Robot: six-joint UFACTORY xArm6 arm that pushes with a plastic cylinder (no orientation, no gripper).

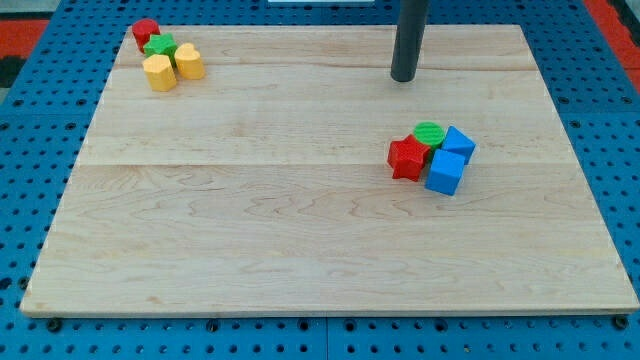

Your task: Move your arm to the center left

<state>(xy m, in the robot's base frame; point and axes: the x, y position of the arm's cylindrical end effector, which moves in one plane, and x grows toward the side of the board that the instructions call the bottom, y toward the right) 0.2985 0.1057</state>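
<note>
- Nearest the camera, the wooden board (pixel 300 250) carries a blue cube (pixel 445 172), blue triangular block, red block (pixel 407 158) and green cylinder (pixel 429 132), clustered on the board's right.
- At the board's top-left corner: red cylinder (pixel 146 33), green block (pixel 159 46), two yellow blocks (pixel 159 72) (pixel 189 61).
- My tip (pixel 404 77), a bare rod holding nothing, stands near the board's top edge, above the right cluster, apart.

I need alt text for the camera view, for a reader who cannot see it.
My tip rests on a wooden board near the view's top, right of centre, touching no block. Below it sit a green cylinder, red block, blue cube and blue triangular block. At top left cluster a red block, green block and two yellow blocks.
</note>
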